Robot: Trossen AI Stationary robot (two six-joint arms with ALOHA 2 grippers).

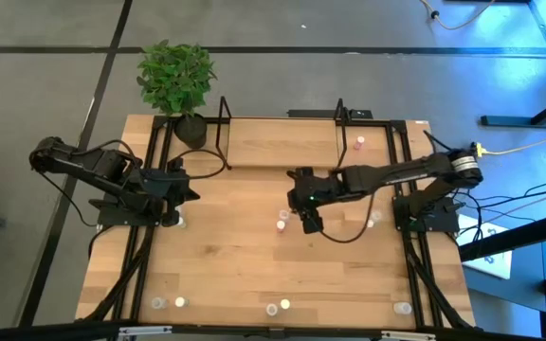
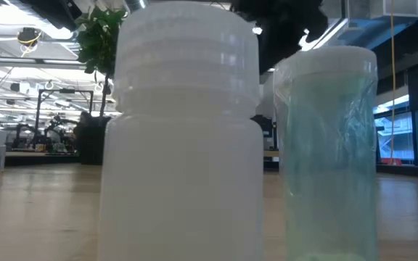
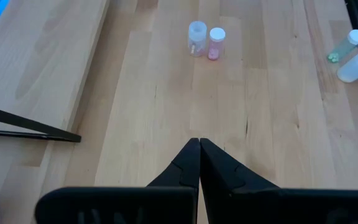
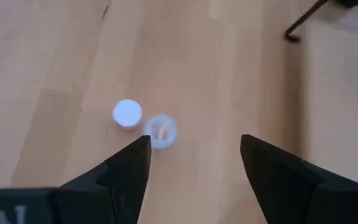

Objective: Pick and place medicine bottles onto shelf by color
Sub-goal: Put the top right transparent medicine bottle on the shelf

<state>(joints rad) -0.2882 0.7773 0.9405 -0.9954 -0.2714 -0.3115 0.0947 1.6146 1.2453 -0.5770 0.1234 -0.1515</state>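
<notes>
My right gripper (image 4: pixel 194 158) spread wide, empty; clear bottle (image 4: pixel 161 131) off my left fingertip (image 4: pixel 135 155), pink bottle (image 4: pixel 127 113) beside it — closing risks toppling both.

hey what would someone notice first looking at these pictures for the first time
Probably the right gripper, jaws open, hovering mid-table above a pink bottle and a clear bottle standing side by side. In the low view, a white bottle fills the frame. The left gripper waits shut at the table's left.

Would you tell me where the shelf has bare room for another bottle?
The shelf board is bare between its two black uprights; only a pink bottle stands past the right upright. The open right gripper crowds the tabletop pair below.
</notes>
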